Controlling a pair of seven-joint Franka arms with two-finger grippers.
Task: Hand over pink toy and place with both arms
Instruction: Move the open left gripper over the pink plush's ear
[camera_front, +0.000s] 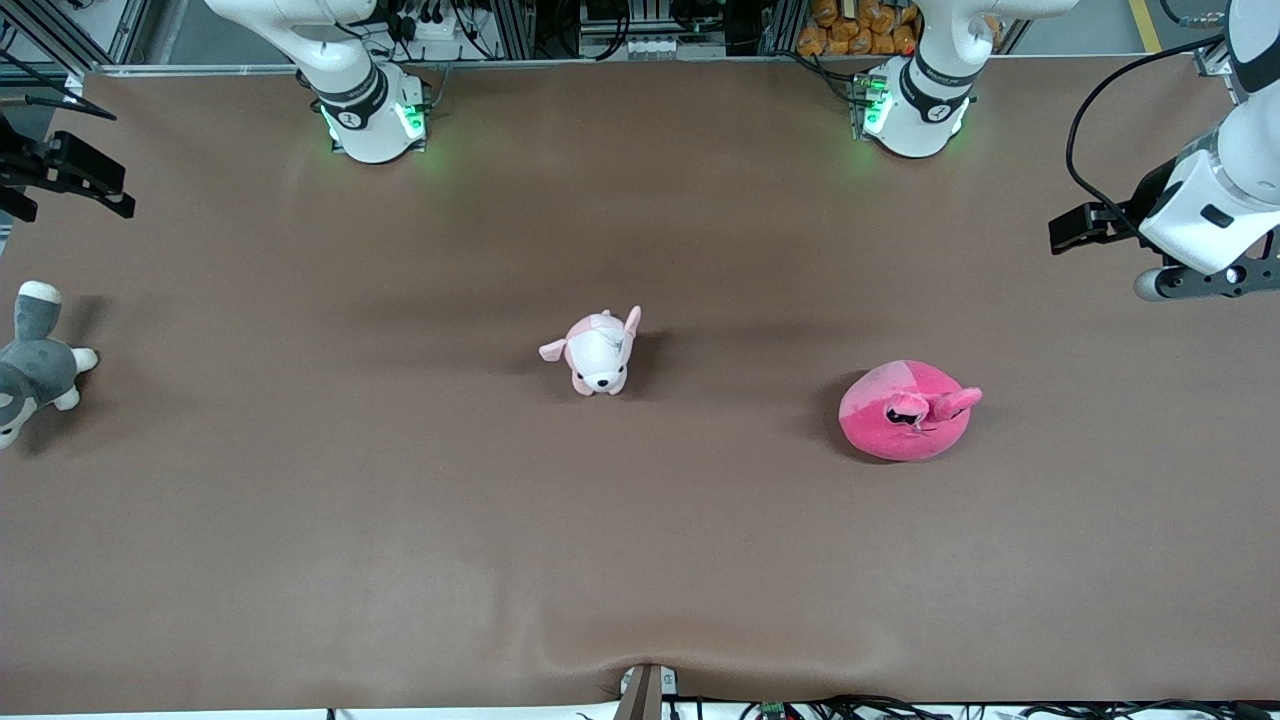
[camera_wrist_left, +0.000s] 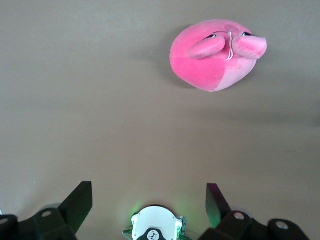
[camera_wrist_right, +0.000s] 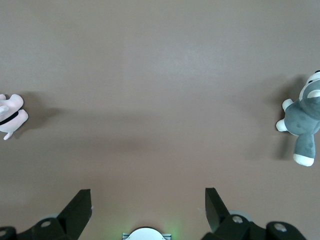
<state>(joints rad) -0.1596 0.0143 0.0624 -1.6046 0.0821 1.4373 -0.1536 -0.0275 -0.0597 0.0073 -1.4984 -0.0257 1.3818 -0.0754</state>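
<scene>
The pink toy (camera_front: 908, 410), a round hot-pink plush with ear flaps and a lighter pink patch, lies on the brown table toward the left arm's end. In the left wrist view the pink toy (camera_wrist_left: 210, 65) sits well away from my left gripper (camera_wrist_left: 148, 192), which is open with nothing between its fingers. That left gripper (camera_front: 1075, 230) hangs high over the table at the left arm's end. My right gripper (camera_front: 112, 190) hangs high over the table at the right arm's end. The right gripper (camera_wrist_right: 147, 194) is open and empty too.
A pale pink-and-white plush puppy (camera_front: 598, 355) (camera_wrist_right: 10, 117) stands mid-table. A grey-and-white plush animal (camera_front: 35, 365) (camera_wrist_right: 305, 120) lies at the right arm's end. The left arm's base (camera_front: 915, 110) and the right arm's base (camera_front: 370, 115) glow green at the table's back edge.
</scene>
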